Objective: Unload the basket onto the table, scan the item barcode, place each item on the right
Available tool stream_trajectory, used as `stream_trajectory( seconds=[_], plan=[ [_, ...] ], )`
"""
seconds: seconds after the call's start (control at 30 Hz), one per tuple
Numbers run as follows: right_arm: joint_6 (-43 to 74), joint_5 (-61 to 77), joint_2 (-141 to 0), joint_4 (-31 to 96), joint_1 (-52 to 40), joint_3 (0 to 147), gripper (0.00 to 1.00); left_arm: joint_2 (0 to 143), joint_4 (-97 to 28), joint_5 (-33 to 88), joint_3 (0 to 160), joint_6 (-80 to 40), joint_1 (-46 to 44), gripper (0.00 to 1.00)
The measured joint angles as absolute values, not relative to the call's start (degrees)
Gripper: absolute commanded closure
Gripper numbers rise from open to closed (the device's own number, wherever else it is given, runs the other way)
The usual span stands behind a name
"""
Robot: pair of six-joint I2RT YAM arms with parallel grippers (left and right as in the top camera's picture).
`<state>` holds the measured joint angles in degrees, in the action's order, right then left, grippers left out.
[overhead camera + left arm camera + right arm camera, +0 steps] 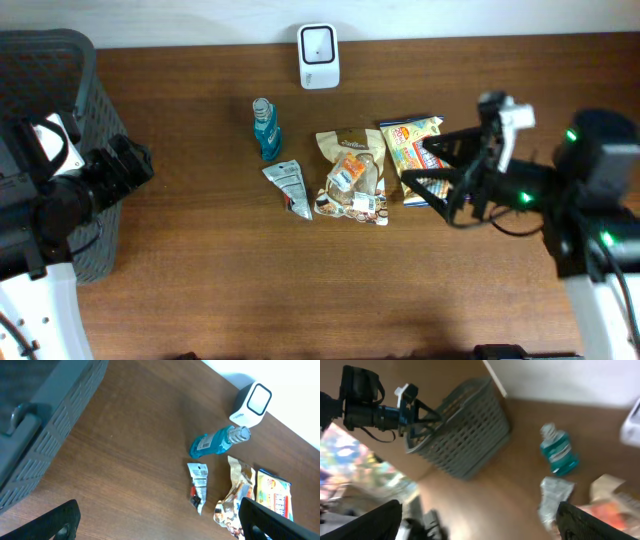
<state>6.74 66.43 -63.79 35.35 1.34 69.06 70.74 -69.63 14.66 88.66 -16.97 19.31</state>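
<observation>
Hanging wide open, left end effector [159,521] and right end effector [428,166] hold nothing; yellow snack packet [406,136] print is unreadable.

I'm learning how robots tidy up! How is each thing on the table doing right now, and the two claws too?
scanner, standing upright
bottle, cap on
sachet, lying flat, crumpled
brown bag, lying flat, crinkled
yellow packet, lying flat, untouched
basket, upright, inside not clear
left gripper, open, empty
right gripper, open, empty
</observation>
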Motion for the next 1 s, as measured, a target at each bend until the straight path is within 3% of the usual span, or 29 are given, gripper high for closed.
stream_trajectory(
  seconds=[0.13, 0.3, 0.47, 0.67, 1.0],
  plan=[
    [10.39, 59.27, -68.93, 38.72, -4.19, 69.10, 0.01, 70.74, -69.60, 14.66, 88.66, -16.99, 19.31, 0.01],
    [17.85, 31.00, -72.99, 48.31, -14.00, 71.05, 0.01, 70.74, -69.60, 14.72, 88.66, -16.99, 19.31, 0.01],
    [22.02, 19.94, -81.80, 50.81, -14.94, 77.14, 0.01, 70.74, -69.58, 14.76, 88.66, -16.97, 19.31, 0.01],
    [27.14, 16.86, -92.66, 46.15, -14.96, 77.80, 0.01, 70.74, -69.60, 14.76, 88.66, -16.97, 19.31, 0.01],
    [27.22, 20.27, -101.86, 38.11, -15.00, 77.80, 0.21, 70.74, -69.60, 14.76, 88.66, -16.97, 19.31, 0.01]
  ],
)
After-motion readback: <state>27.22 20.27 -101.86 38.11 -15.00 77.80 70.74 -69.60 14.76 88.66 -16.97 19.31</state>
